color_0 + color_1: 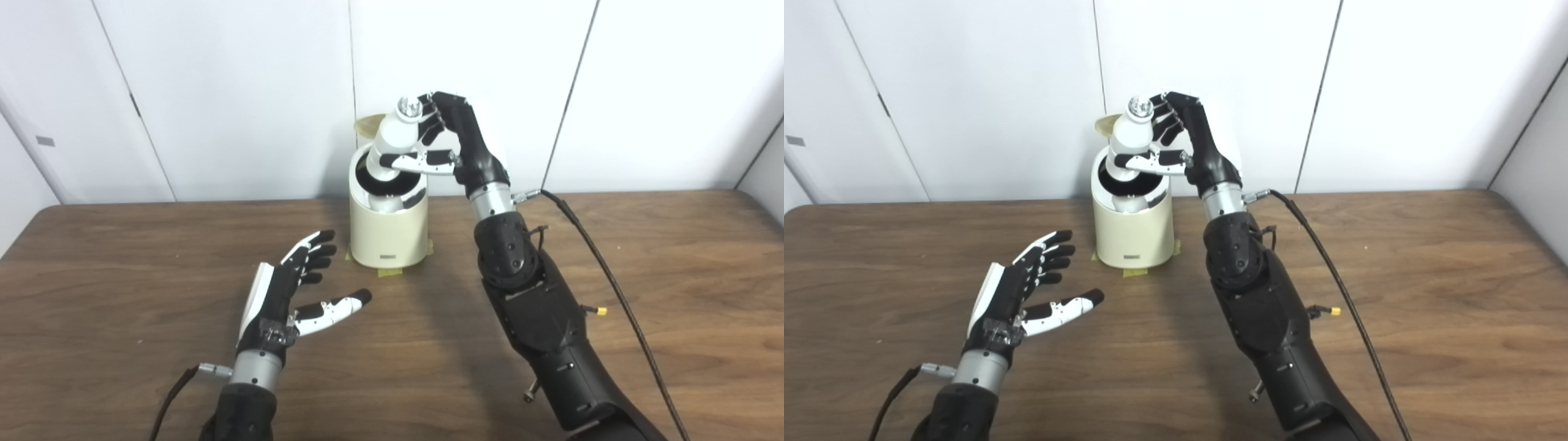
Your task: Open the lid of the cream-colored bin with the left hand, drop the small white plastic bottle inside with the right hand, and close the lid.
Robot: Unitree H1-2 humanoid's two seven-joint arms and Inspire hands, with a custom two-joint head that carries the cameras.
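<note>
Bottle (392, 138) (small, white, plastic) hangs above the open mouth of the cream-colored bin (388, 236), long axis near upright but tilted, cap end up and to the right, base toward the opening. The right hand (450, 144) has its fingers and thumb closed around the bottle. The lid (369, 124) stands raised behind. The left hand (293, 288) hovers over the table (122, 275), fingers spread, holding nothing.

Matt wood-grain table (122, 275), glossy plastic bin (388, 239)
</note>
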